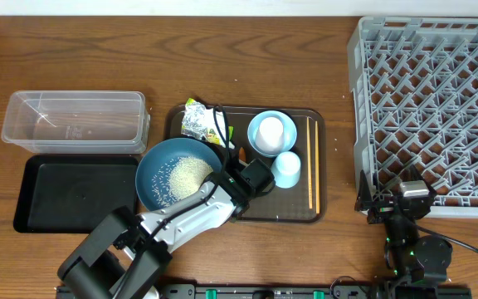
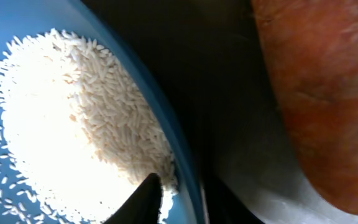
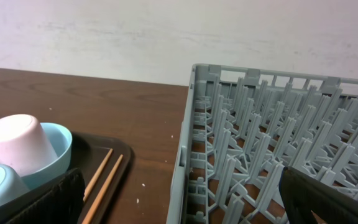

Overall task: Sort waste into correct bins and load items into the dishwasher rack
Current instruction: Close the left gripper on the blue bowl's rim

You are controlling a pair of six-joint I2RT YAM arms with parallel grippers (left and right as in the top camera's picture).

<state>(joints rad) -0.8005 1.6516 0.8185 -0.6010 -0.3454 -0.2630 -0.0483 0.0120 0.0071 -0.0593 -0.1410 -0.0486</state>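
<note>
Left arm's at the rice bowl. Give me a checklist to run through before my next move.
1. Left end effector at the dark blue bowl's right rim: ok.
2. Its grip on the rim: cannot tell; both fingers show, one on each side of it.
3. Rice all inside the bowl: ok.
4. Carrot clear of the lift path: not ok; it lies close beside the rim.
5. Clear tub empty: ok.
6. Right end effector open, by the dishwasher rack's corner: ok.
</note>
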